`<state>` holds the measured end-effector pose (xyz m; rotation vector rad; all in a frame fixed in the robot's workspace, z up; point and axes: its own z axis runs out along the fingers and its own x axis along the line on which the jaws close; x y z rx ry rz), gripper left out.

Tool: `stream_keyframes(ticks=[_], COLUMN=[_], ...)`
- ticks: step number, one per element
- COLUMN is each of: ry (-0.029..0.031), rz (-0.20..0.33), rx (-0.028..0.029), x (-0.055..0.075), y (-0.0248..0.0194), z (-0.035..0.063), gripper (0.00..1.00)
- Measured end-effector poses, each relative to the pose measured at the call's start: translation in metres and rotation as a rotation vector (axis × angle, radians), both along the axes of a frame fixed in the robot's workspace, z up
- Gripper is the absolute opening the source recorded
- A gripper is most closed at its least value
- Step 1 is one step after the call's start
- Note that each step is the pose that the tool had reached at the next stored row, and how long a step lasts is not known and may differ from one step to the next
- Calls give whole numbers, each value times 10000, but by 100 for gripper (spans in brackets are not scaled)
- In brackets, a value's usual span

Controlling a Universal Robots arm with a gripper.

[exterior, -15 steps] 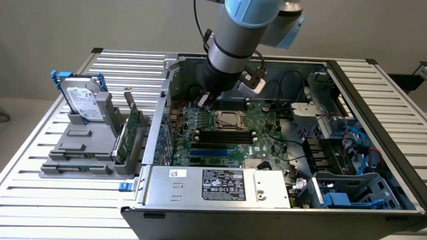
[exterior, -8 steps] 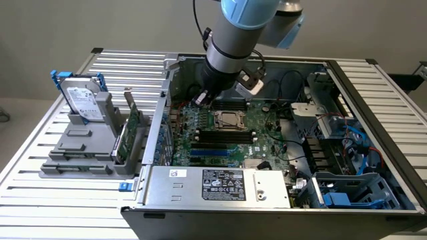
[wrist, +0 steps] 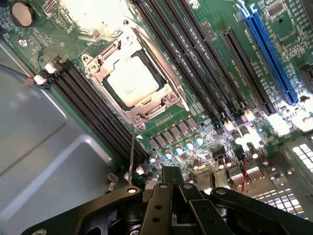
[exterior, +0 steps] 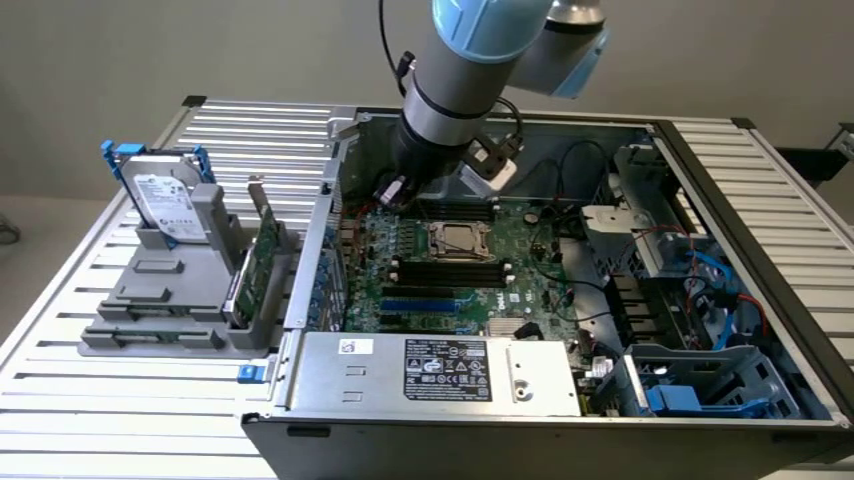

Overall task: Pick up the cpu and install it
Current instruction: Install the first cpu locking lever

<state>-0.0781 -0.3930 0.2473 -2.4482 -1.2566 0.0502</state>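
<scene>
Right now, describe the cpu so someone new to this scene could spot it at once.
Inside the open computer case lies a green circuit board. Near its middle sits a square metal frame, flanked by long black slots. The cpu is the flat silvery square within that frame, the one pale, plain plate among dark parts.

You'll find the cpu (wrist: 131,81) lying flat and square inside the metal frame of the socket (wrist: 146,108), its pale silvery top facing up with a thin tan rim showing, set between the two banks of black memory slots (wrist: 93,112).
</scene>
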Motion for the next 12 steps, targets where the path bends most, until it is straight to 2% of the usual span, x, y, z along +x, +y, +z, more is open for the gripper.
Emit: stream_keyframes(ticks=[3, 4, 12], ry=[236, 270, 373], rz=[-86, -134, -872], rx=[-1, 3, 46], x=[-15, -21, -34], y=[-1, -1, -1], z=[1, 1, 0], gripper=[11, 11, 11])
